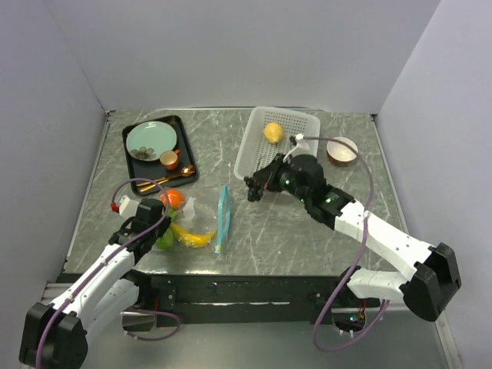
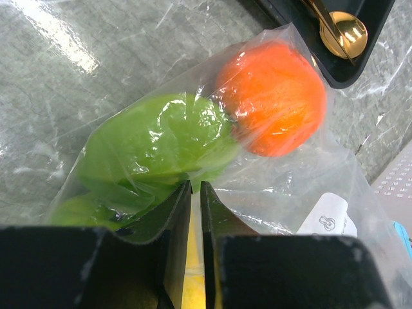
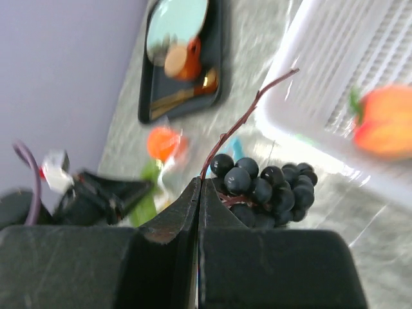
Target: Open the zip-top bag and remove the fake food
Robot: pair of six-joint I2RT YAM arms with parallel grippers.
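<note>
Pinching the black grapes [image 3: 264, 190] by the stem, the right end effector [image 3: 198, 185] hangs at 7 o'clock from the white basket [image 1: 298, 124]; the left end effector [image 2: 195, 188] clamps the zip-top bag [image 2: 290, 183].

Left claw [image 2: 196, 188] pinches the zip-top bag [image 2: 286, 188] — orange [image 2: 273, 96], lime [image 2: 161, 145] inside

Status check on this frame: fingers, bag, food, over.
Left fingers pinch the zip-top bag, orange and lime inside. Right fingers shut on black grapes stem, near white basket. Nothing blocking.
</note>
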